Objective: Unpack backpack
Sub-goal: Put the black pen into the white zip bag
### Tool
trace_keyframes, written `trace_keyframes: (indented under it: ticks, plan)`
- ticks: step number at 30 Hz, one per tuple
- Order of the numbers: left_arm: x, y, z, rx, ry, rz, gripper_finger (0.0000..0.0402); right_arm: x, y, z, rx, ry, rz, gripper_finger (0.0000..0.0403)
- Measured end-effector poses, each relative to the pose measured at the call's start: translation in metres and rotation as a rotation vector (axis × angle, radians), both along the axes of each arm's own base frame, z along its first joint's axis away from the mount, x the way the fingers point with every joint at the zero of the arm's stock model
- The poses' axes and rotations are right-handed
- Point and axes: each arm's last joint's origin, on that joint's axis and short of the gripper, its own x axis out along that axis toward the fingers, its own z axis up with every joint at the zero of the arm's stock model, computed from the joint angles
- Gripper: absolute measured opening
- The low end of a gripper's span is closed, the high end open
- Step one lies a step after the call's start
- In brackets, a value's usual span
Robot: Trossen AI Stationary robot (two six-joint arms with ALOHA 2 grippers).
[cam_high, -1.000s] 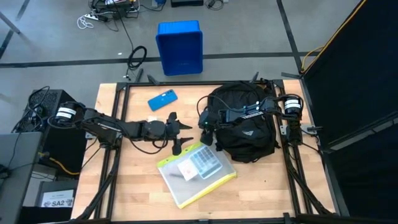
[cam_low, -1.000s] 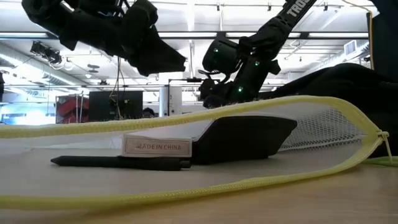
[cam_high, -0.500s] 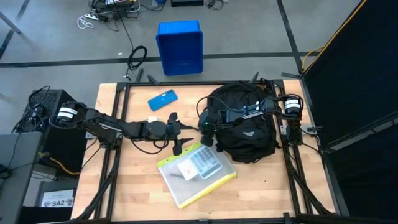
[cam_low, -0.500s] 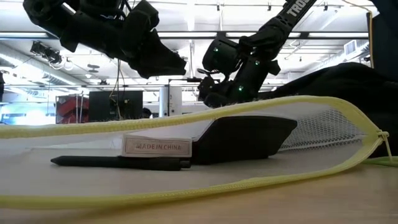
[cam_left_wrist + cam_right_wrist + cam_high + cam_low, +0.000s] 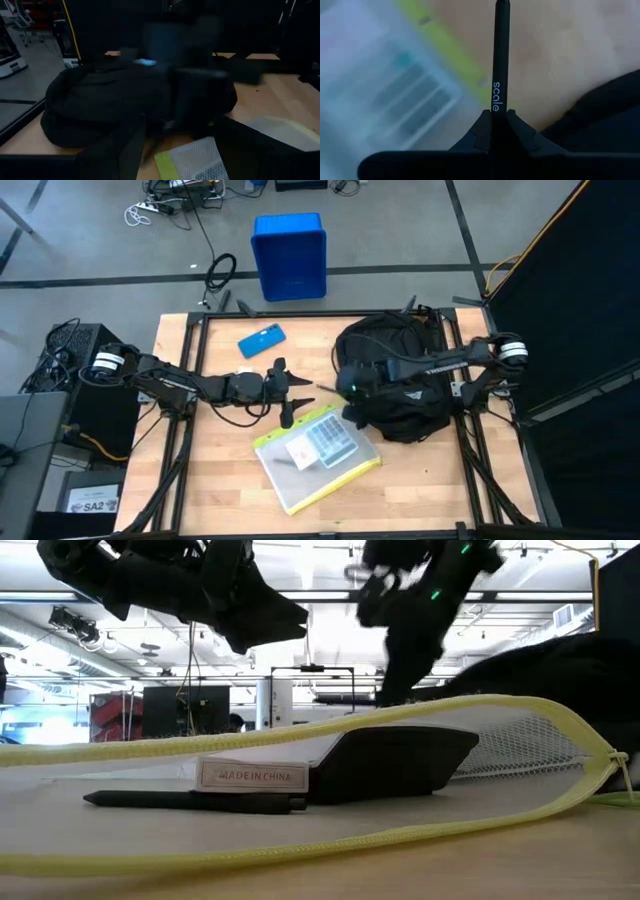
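The black backpack (image 5: 400, 375) lies on the right half of the table. My right gripper (image 5: 346, 387) hangs above its left edge, shut on a thin black pen (image 5: 501, 60) printed "scale". The pen's free end points toward the table's left, over the bare wood. My left gripper (image 5: 290, 392) hovers mid-table, open, with nothing between its fingers. It faces the backpack (image 5: 110, 100). A yellow-edged mesh pouch (image 5: 315, 452) lies flat on the table in front of both grippers, with another pen (image 5: 190, 800) inside. My right gripper pinches one end of the pen (image 5: 495, 107) between its two fingers (image 5: 477, 132). The pen runs on along the fingers' line and sticks out past their tips. The fingers slant down toward the table's left. The pen is lifted clear of table and backpack.
A blue flat case (image 5: 262, 340) lies at the far middle of the table. A blue bin (image 5: 289, 255) stands on the floor beyond the far edge. Bare wood shows at the near left and near right.
My right gripper has risen quickly from the backpack's left side and drawn a little toward the table's right edge. It now carries the black pen clear of the table. My left gripper has risen slightly, nearly in place.
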Motion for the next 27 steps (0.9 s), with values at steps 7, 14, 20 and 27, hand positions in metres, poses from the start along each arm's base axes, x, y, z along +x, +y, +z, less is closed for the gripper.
trace_keyframes:
  ticks: [7,14,20,27]
  plan:
    - [0.0,0.0,0.0,0.0,-0.001,0.0,0.0203,-0.018,0.084,0.007,0.046,-0.014,0.283,0.0001]
    - [0.0,0.0,0.001,-0.021,-0.011,0.005,0.0203,-0.031,0.152,0.003,0.111,-0.119,0.468,0.0]
    - [0.0,0.0,0.002,-0.05,-0.029,0.014,0.0203,-0.027,0.185,-0.021,0.15,-0.138,0.535,0.0]
    - [0.0,0.0,0.002,-0.106,-0.035,0.021,0.0203,-0.015,0.182,-0.065,0.135,0.002,0.503,0.0]
